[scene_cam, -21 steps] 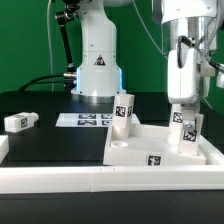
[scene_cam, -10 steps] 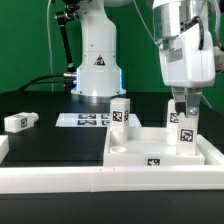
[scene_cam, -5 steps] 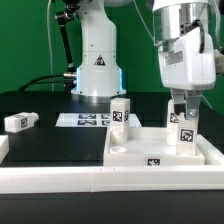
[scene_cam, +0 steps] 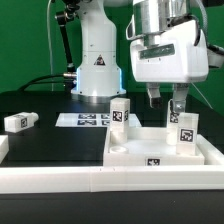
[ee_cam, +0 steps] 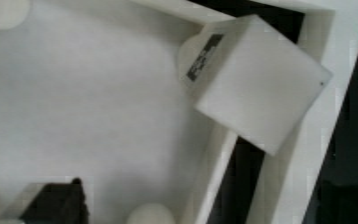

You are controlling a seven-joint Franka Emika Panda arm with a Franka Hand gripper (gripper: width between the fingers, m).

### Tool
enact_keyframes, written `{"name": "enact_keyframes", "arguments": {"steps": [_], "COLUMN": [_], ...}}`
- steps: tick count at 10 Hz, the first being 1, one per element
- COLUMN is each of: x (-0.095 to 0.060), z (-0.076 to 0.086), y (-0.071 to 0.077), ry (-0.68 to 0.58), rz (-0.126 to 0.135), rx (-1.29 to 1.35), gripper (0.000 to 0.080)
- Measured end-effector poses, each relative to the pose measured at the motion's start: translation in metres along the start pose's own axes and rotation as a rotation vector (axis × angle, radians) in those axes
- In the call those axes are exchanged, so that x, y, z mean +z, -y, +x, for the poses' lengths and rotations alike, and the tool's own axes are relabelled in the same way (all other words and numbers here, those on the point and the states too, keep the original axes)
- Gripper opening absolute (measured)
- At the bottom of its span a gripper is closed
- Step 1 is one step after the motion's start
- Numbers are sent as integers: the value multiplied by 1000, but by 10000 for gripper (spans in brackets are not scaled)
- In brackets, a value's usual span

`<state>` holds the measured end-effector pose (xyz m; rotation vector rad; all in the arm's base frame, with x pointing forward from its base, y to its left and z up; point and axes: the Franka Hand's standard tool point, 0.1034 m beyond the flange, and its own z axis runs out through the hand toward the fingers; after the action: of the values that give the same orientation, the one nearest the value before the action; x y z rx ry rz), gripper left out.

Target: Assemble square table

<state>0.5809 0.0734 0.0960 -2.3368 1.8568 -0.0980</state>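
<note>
A loose leg block (scene_cam: 18, 121) is seen middle left. On the square top (scene_cam: 130, 156), lower right, an upright leg (scene_cam: 120, 114) and a second leg (scene_cam: 185, 130) are stood. Light, stiff plastic is judged; flat sides should be gripped. The gripper (scene_cam: 164, 101) is spread, empty.

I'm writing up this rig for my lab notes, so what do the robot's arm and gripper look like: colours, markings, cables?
The smooth, rounded white arm carries a black-and-white triangular sticker low on its column, and black cables hang beside it. The gripper has a boxy, pale grey-white body and two slim dark fingers.
</note>
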Motion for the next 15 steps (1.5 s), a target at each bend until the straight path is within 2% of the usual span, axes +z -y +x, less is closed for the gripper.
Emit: {"name": "enact_keyframes", "arguments": {"steps": [2, 3, 5, 7, 9, 10, 11, 12, 14, 15], "x": [0, -3, -6, -5, -5, -6, -10, -13, -18, -18], "z": [3, 13, 42, 39, 42, 47, 73, 97, 127, 139], "y": [-1, -5, -12, -12, -13, -15, -34, -59, -95, -102], "ry": [0, 1, -9, -8, -12, -15, -27, -36, -32, -32], "rz": [-5, -17, -17, -24, -33, -27, -16, -23, -41, -48], "rx": [-192, -378, -644, -728, -880, -939, -998, -975, -950, -931], "gripper": [649, 649, 649, 649, 649, 649, 649, 649, 649, 649]}}
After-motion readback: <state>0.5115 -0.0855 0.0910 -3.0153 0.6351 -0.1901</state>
